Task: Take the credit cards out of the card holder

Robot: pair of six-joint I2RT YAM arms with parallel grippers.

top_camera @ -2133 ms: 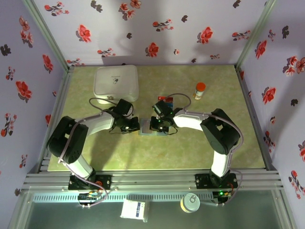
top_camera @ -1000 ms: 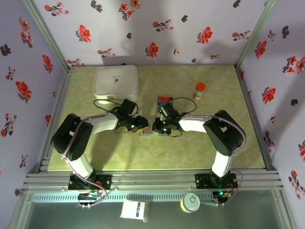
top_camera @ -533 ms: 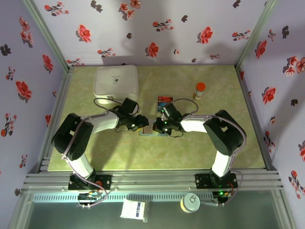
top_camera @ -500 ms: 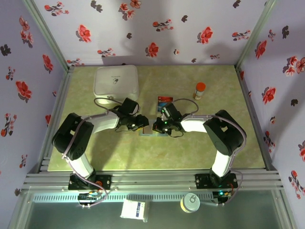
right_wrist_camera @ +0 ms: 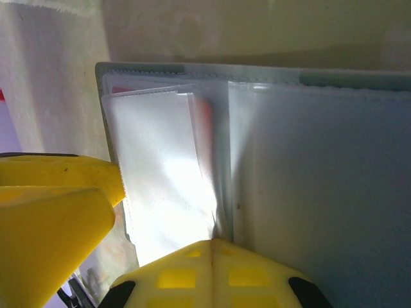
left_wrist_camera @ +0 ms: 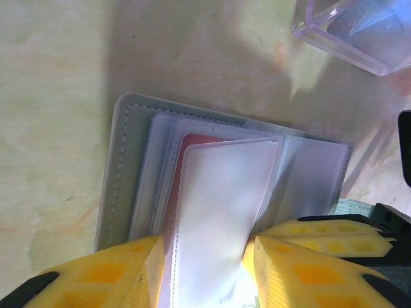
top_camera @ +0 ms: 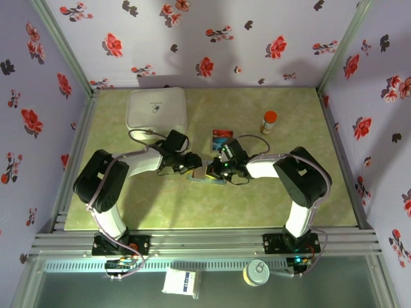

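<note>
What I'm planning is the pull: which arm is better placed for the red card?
Left: left gripper open astride the sleeve over the red card; right gripper shut, seemingly pinning the card holder.

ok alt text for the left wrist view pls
Open grey-blue two-panel card holder lies on a pale green table, a red-orange plastic card showing through its clear sleeves. The yellow-fingered left gripper straddles one translucent sleeve; a clear plastic tray corner sits top right.

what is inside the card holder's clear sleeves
A red-orange card shows through the sleeves of the open card holder. Most of it is hidden under the top flap; whether another card lies there cannot be told.
</note>
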